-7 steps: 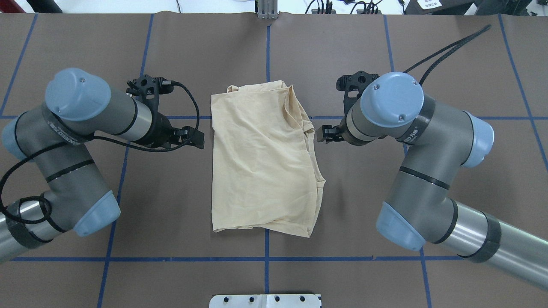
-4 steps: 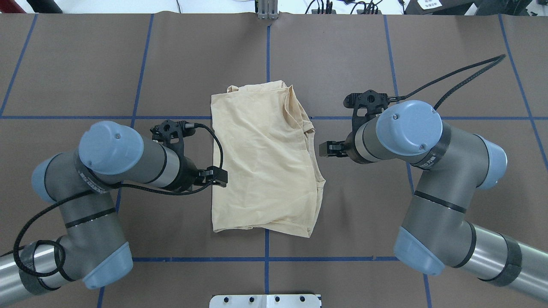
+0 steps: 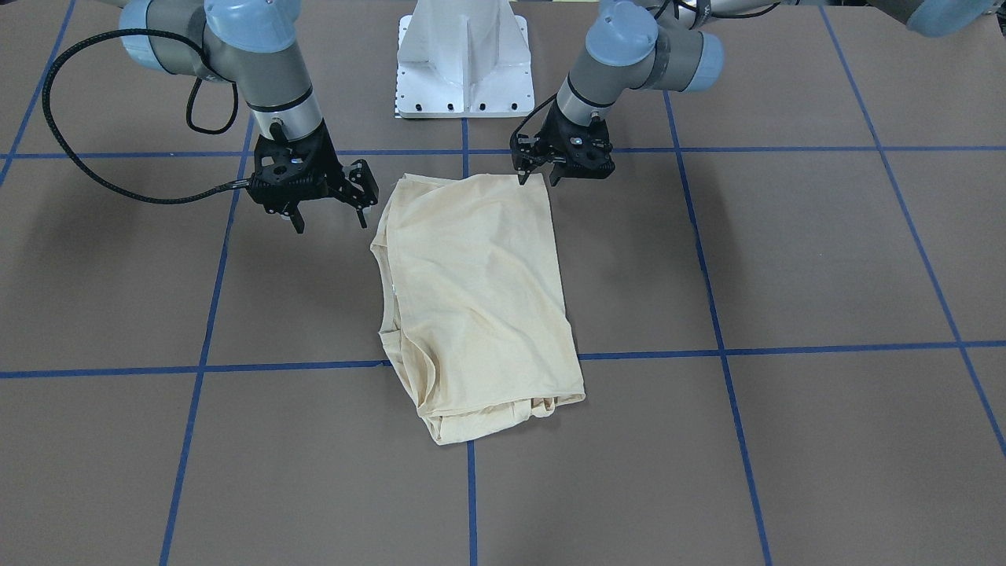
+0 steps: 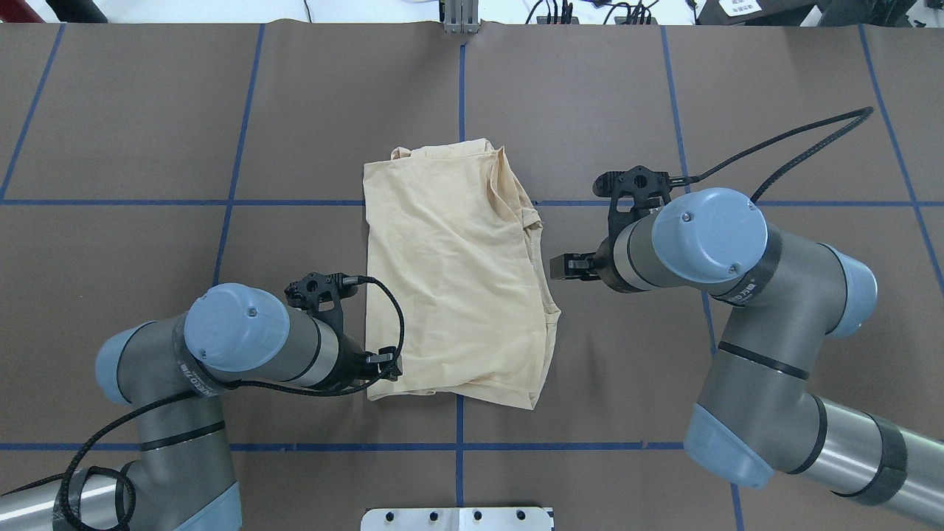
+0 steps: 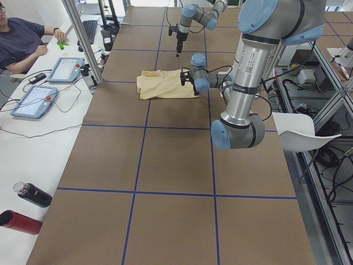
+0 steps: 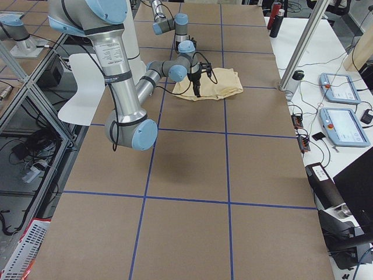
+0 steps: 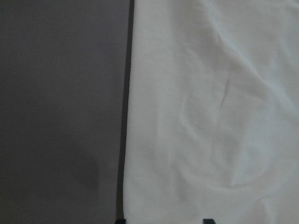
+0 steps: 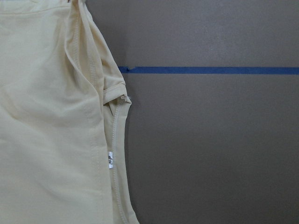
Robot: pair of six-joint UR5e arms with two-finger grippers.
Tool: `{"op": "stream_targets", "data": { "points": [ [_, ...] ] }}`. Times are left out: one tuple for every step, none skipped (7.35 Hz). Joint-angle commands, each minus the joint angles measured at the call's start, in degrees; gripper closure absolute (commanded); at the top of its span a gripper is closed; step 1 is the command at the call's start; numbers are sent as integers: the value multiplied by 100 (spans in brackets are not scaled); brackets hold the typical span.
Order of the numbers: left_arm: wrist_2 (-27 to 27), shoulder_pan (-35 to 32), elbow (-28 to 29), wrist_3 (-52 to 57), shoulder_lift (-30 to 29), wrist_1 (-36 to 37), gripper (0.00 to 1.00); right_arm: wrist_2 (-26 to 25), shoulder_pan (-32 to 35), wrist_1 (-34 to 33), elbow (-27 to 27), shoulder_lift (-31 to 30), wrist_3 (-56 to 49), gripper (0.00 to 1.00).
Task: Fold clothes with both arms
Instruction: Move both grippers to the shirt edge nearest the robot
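With T-shirt (image 4: 453,280) flat mid-table, well off every edge: lower spread-open left gripper (image 3: 537,181) onto robot-side corner, bring spread-open right gripper (image 3: 332,226) to matching corner, pinch all layers, lift together.

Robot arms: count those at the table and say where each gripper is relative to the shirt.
2. The left arm reaches the shirt's corner nearest the base, left gripper open; the right arm holds the right gripper open beside the opposite edge, apart. None appears hidden.
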Motion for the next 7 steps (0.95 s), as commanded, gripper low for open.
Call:
{"op": "stream_targets", "data": {
  "points": [
    [-5, 33, 129, -8, -16, 4, 41, -3, -15, 0, 0, 7, 0, 0],
    [-13, 33, 190, -8, -51, 4, 41, -3, -15, 0, 0, 7, 0, 1],
    [-13, 33, 225, -8, -68, 4, 41, -47, -32, 0, 0, 7, 0, 1],
    [-13, 33, 234, -8, -68, 4, 41, -100, -67, 0, 0, 7, 0, 0],
    [-22, 42, 235, -8, -77, 4, 41, -100, -76, 0, 0, 7, 0, 0],
    [-22, 77, 243, -8, -69, 4, 41, -91, -76, 0, 0, 16, 0, 1],
    [-22, 77, 235, -8, -86, 4, 41, -91, -76, 0, 0, 16, 0, 0]
  ]
}}
